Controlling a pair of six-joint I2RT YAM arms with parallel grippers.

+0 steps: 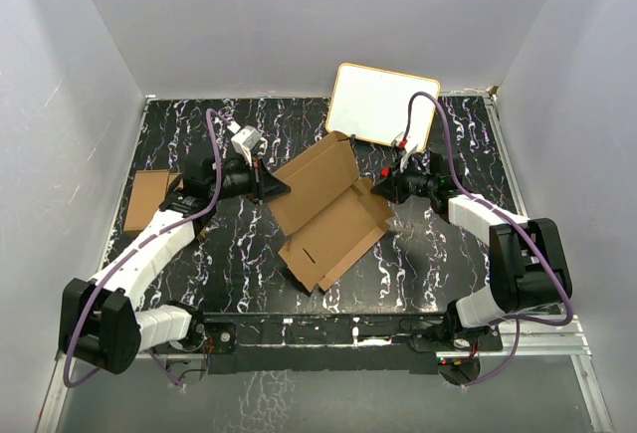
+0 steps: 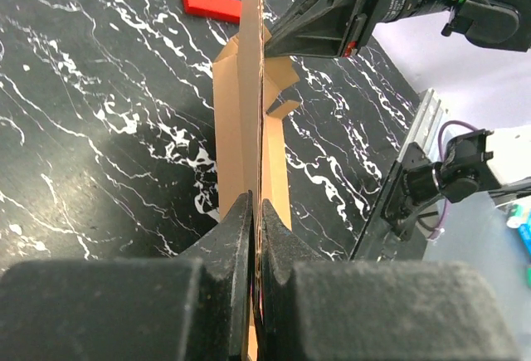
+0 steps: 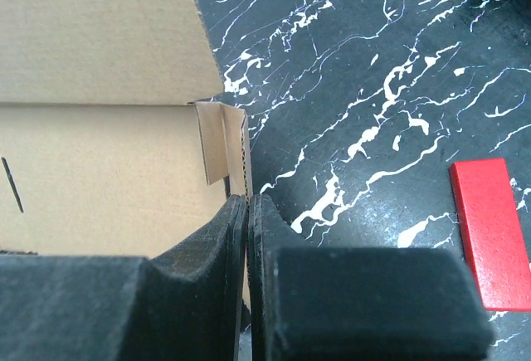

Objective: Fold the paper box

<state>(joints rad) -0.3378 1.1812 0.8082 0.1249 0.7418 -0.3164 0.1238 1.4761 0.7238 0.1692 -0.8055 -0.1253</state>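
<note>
Edge-on here, the creased plain brown cardboard paper box (image 2: 236,112) disappears between the pinched jaws of the black left gripper (image 2: 255,205), its faces unreadable, the flat red rectangular block (image 3: 491,228) runs off the right wrist frame's edge, and overhead the left arm (image 1: 149,252) covers part of the flat brown cardboard cartons (image 1: 144,202).

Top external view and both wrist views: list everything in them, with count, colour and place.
paper box: one, brown, table centre, unfolded, pinched at both sides
white board: one, white with a yellow rim, far edge, right of centre
flat cardboard: brown, left edge of the table, partly hidden, count unclear
red block: one, red, flat on the table beside the right gripper
table: one, black with white marbling
left gripper: black, shut on the box's left edge
right gripper: black, shut on the box's right flap
</note>
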